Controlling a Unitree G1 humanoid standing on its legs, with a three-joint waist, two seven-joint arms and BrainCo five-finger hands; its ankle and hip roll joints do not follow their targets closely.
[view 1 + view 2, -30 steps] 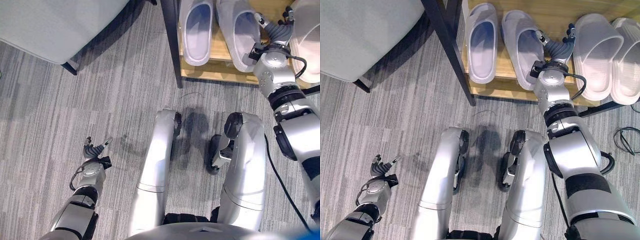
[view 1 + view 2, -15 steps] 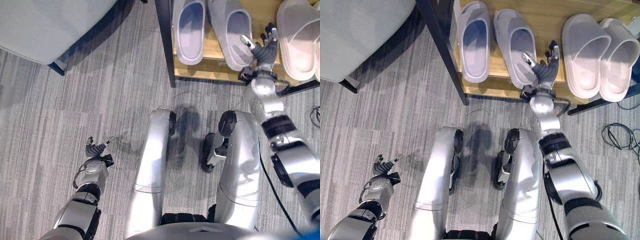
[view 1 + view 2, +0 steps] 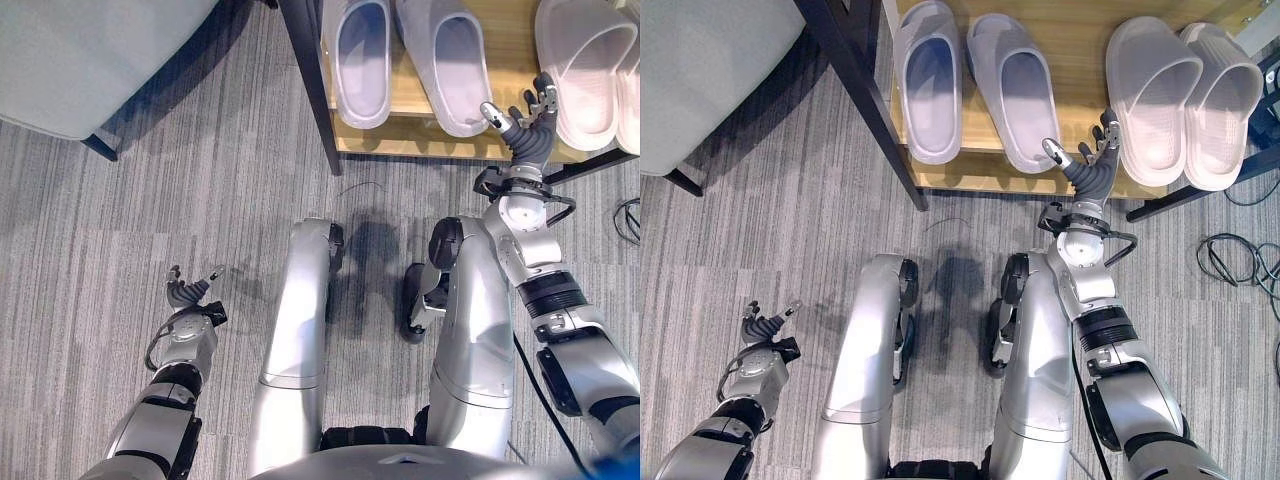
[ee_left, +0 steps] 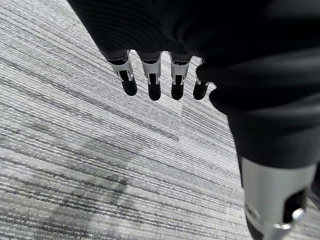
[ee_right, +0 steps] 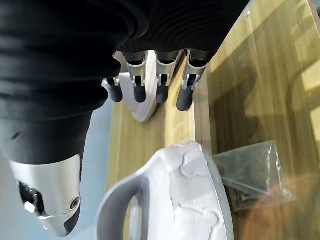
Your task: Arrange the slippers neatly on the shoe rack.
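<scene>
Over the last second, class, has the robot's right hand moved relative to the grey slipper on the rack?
Yes. The right hand has drawn back toward the robot, off the grey slipper, and now sits at the shoe rack's front edge, fingers open.

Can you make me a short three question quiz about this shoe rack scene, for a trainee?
1. True or false: the right hand is curled round a slipper.
2. How many slippers lie on the wooden shelf?
3. Which is over the grey carpet, away from the rack: A the left hand, B the right hand?

Key: 1 false, its fingers are open and it holds nothing. 2 four: a lilac pair and a white pair. 3 A.
</scene>
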